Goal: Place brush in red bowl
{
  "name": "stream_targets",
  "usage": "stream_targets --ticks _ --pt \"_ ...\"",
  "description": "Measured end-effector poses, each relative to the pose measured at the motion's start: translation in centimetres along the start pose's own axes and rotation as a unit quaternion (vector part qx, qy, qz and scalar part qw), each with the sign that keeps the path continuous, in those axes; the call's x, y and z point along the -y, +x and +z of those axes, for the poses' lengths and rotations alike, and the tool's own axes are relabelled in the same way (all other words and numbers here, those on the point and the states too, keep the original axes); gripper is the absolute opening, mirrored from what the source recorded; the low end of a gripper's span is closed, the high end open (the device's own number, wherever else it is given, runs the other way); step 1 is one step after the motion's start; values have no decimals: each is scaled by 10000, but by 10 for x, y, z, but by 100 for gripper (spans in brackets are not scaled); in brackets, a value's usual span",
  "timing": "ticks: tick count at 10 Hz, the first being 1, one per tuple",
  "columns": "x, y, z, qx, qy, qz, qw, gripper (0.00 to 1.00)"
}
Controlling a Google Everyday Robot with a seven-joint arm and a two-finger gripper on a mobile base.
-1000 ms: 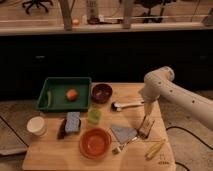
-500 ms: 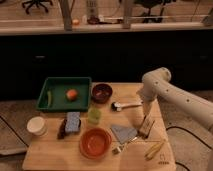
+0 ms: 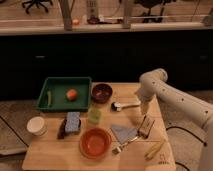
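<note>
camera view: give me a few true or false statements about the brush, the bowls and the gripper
1. The brush lies inside the red bowl. False: it lies on the table, behind the red bowl and just right of the dark bowl.
2. The green tray holds an orange item. True.
3. The gripper hangs over the green tray. False: it is at the right side of the table, beside the grey cloth and nearer the front than the brush.
4. A white cup stands near the table's left edge. True.
</note>
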Motion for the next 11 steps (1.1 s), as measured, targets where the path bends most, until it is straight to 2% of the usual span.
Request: stream_targets --ticks 11 --pt "18 -23 29 111 -72 -89 9999 80"
